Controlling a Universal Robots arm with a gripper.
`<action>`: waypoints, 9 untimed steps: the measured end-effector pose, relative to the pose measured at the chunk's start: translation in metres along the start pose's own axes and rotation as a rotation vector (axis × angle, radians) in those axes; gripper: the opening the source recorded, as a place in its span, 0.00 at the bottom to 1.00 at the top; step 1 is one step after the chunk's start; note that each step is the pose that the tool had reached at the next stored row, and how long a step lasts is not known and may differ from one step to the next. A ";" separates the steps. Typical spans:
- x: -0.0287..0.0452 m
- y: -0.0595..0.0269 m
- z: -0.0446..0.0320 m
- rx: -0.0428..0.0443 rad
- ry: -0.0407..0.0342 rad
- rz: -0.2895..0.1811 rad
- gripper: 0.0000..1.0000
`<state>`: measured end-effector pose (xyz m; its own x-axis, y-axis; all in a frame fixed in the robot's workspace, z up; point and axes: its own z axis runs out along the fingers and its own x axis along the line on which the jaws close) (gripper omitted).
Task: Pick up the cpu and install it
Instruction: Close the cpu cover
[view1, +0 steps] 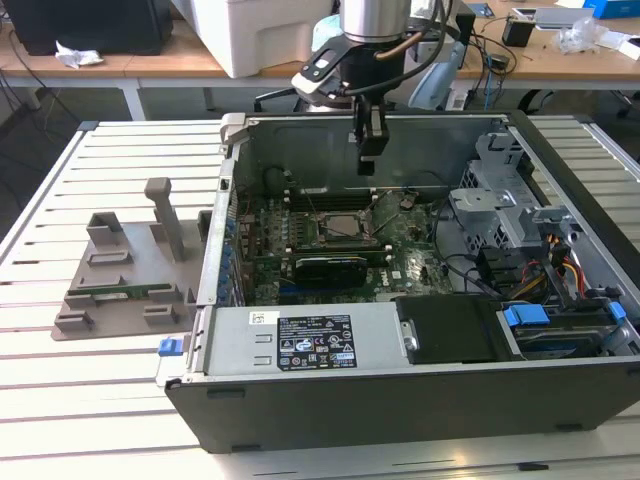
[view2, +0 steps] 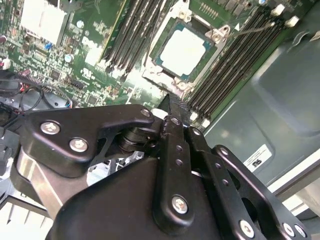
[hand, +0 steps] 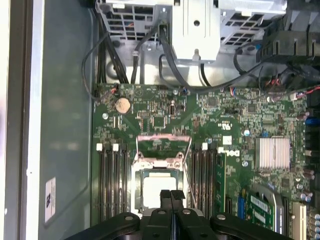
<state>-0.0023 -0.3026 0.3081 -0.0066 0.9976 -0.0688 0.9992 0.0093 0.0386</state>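
Note:
The cpu, a square chip with a silvery-white top, lies flat in the socket on the green motherboard inside the open computer case. It is also in the second wrist view and in the exterior view. My black gripper hangs above the board, a little behind the socket in the exterior view and apart from the chip. Its two fingers are pressed together with nothing between them. In the second wrist view the gripper points down just beside the socket's corner.
Black memory slots flank the socket on both sides. A silver heat sink, a drive cage with cables and a power supply crowd the case. A grey fixture sits on the slatted table at the exterior view's left.

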 end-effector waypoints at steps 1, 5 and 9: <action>0.0000 0.0019 0.0001 0.0002 0.0000 0.000 0.11; 0.0003 0.0135 0.0005 0.0012 -0.0007 0.000 0.11; 0.0007 0.0246 0.0010 0.0023 -0.0026 0.000 0.11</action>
<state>0.0224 -0.3018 0.3080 -0.0066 0.9974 -0.0714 0.9993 0.0093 0.0363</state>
